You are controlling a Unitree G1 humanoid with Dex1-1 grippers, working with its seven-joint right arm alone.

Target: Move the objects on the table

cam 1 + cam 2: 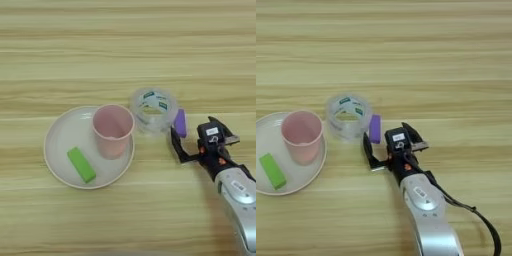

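- My gripper [387,141] sits just in front of the purple block [375,128], its two black fingers spread apart and holding nothing; one finger [368,150] reaches forward on the left, the other [412,135] angles off to the right.
- The purple block stands on edge, touching or just beside the right side of the clear tape roll [153,110], roughly mid-table toward my right. It looks like a stiff, light little piece. Judging by its narrow upright faces, I would pinch it across the two broad sides, low enough that it does not tip against the tape.
- The tape roll lies flat with its hole facing up. It is rigid but smooth and probably slick; a grip across the wall of the ring, one finger inside, seems safest.
- The pale plate [57,140] lies further toward the table's left edge, with the pink cup [112,130] upright on its right part and the green block [81,164] flat on its near-left part.
- The cup is stiff plastic, unlikely to crush, so it can take a firm squeeze near the rim. The green block is hard and light, best taken across its short width.
- The wooden table [125,45] is bare along its far edge.
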